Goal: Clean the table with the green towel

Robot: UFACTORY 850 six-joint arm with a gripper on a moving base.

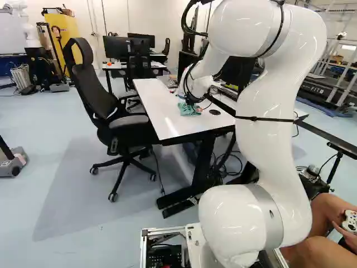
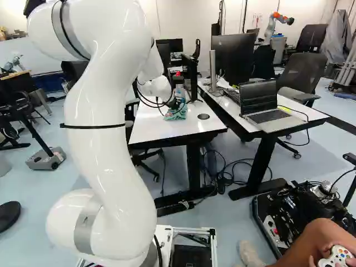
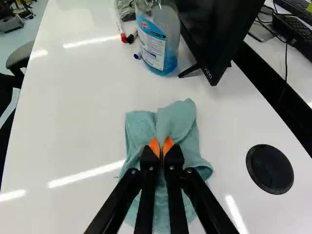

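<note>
While the gripper [image 1: 192, 101] is sitting low over the white table [image 3: 87, 122], its orange pads [image 3: 168, 145] are closing from both sides on a fold of the green towel [image 3: 178, 122]. Clamped, basically. Rest of the towel is lying rumpled on the tabletop, spreading ahead of, under and to both sides of the fingers. Clock from fingertips, 12 = straight ahead. Just past 3, a round black grommet [image 3: 269, 169] is sitting in the tabletop. At 12, a clear bottle [image 3: 169, 46] is standing with blue liquid inside. Just left of it, toward 11:30, markers [image 3: 123, 38] are lying. At 1, a black monitor [image 3: 209, 34] is standing on its feet. At 2, a second desk [image 3: 302, 68] is running alongside, past a dark gap. Around 10, an office chair [image 1: 131, 125] is standing by the table edge. Right base view: laptop [image 2: 270, 115] is lying open on the second desk, at 3 from the gripper.
</note>
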